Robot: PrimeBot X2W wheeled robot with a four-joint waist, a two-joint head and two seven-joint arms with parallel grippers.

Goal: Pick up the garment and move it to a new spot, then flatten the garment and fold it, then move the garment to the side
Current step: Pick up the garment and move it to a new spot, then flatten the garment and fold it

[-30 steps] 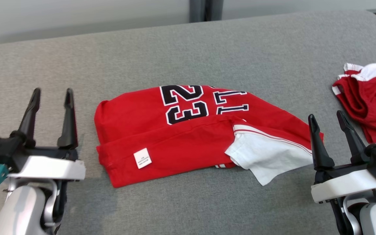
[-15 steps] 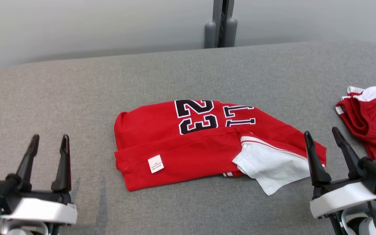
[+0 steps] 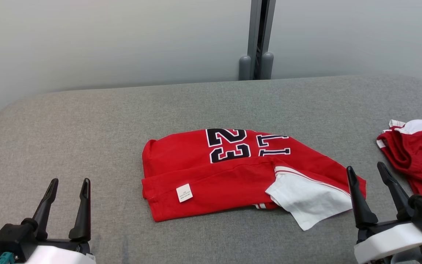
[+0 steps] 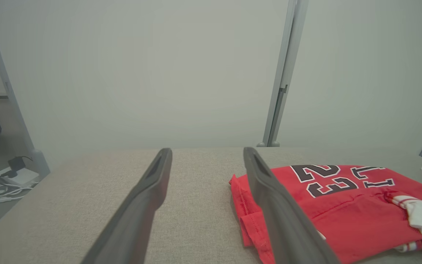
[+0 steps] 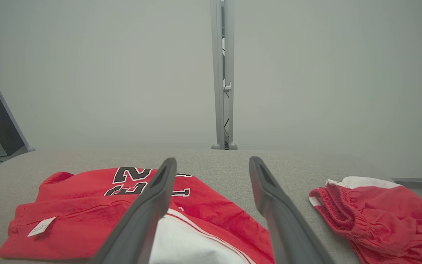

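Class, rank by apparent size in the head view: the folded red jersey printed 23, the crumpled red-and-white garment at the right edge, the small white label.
Largest: the folded red jersey.
Next: the crumpled red-and-white garment, though the frame edge cuts it off, so its full extent is unsure.
Smallest: the small white label on the jersey.

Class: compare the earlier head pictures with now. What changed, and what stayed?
The head camera tilted up, sliding the whole picture down. The left gripper drew back toward the robot. Nothing was grasped or released. The folded red jersey with black numbers and the crumpled red-and-white garment stayed put; the open right gripper rose a little.
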